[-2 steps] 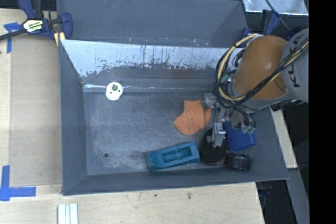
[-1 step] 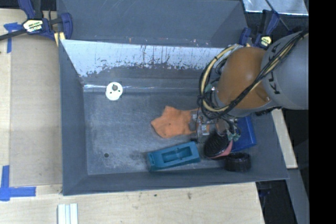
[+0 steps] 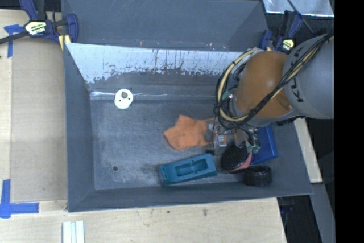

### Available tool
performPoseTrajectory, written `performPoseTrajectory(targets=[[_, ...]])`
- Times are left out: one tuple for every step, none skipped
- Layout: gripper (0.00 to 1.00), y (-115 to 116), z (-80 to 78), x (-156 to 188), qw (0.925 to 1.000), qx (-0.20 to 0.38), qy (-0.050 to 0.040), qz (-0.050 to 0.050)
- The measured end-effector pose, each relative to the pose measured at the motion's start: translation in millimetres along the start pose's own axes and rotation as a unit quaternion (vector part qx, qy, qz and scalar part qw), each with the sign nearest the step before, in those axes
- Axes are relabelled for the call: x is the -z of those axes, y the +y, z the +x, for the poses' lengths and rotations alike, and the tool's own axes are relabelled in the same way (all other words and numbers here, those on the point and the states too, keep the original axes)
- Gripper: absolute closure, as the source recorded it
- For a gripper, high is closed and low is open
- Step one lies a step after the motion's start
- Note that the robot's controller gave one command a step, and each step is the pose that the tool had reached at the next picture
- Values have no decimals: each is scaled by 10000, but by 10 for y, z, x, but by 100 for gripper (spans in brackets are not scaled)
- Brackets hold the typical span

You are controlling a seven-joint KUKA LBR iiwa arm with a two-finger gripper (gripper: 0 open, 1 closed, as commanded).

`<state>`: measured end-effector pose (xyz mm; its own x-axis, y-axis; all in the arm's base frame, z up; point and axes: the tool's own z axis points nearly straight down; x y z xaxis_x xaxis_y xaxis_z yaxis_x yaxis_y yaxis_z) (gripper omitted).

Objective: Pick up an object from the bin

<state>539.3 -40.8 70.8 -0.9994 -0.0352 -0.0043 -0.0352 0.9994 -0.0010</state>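
Toward four o'clock on the floor of the bin [image 3: 125, 139], in the camera view, my claw [image 3: 218, 140] sits low beside an orange lump [image 3: 185, 132] with a soft, crumpled outline. That lump is the thing nearest me. It lies at nine o'clock from the claw, just beside it, with its right end at the claw's tip. The two may be touching, but my orange wrist cover [image 3: 261, 88] and its cables shadow that spot, so I won't swear to it. I cannot tell whether the claw is spread or pressed together, and I see nothing gripped in it.

The lump's long axis runs roughly nine to three, rising a little toward three, so it points nearly straight at me. By my judgement, any grasp from where I am would take it by its end, not across its middle.

A teal block [image 3: 187, 171] lies near at seven o'clock, its long axis running from eight to two. A black round cap [image 3: 257, 175] sits at four o'clock. A white disc [image 3: 123, 98] rests well apart at ten o'clock.
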Motion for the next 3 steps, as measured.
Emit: performPoseTrajectory(targets=[[100,3,-9,482,10000,38,43,-6],[100,-30,-149,792,10000,-41,-32,1],[100,184,-62,494,10000,-7,-2,2]])
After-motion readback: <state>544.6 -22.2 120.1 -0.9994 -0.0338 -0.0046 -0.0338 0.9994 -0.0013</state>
